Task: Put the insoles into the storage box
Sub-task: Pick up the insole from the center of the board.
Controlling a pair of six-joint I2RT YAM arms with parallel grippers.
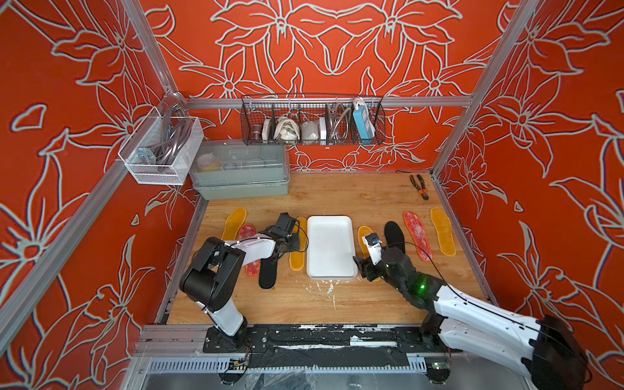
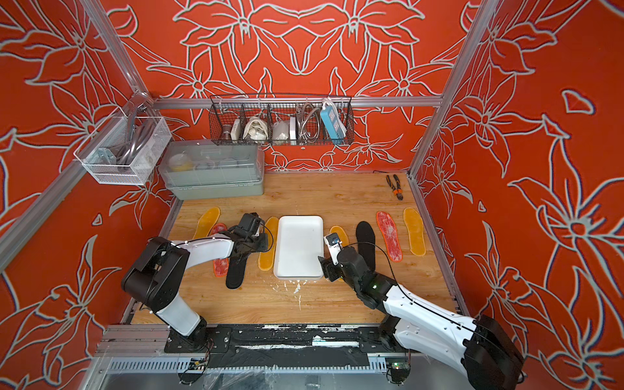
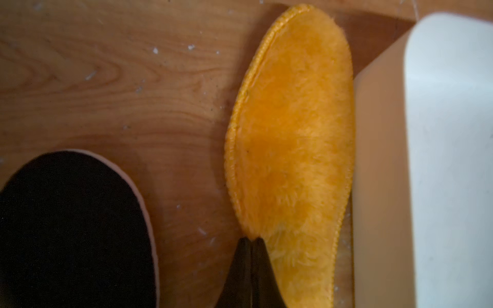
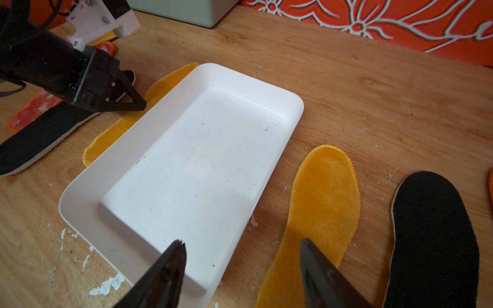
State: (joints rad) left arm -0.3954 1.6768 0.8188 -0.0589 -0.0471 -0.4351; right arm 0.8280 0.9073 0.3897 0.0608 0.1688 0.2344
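We see, in both top views, a wooden table (image 1: 337,304) with an empty white storage tray (image 1: 331,250) at the middle of the frame. Eight insoles (image 1: 442,231) lie flat around it, four to each side, and none is in the tray.

In the left wrist view, the left gripper (image 3: 252,241) has its jaws together. The tips sit at the stitched rim of an amber fleece insole (image 3: 290,133), which lies just beside the tray's long wall. We cannot tell whether any fabric is caught between them. A black insole (image 3: 66,226) lies at the lower left of that frame.

In the right wrist view, the right gripper (image 4: 242,253) hangs with its jaws apart, holding nothing. It is over the tray's near corner and a second amber insole (image 4: 325,200).

We judge the step in hand to be picking up the amber fleece insole. To do it well, we should confirm a real pinch on the rim, lift slowly and clear the low wall. Then we should lay it lengthwise against one side, leaving room for the others.
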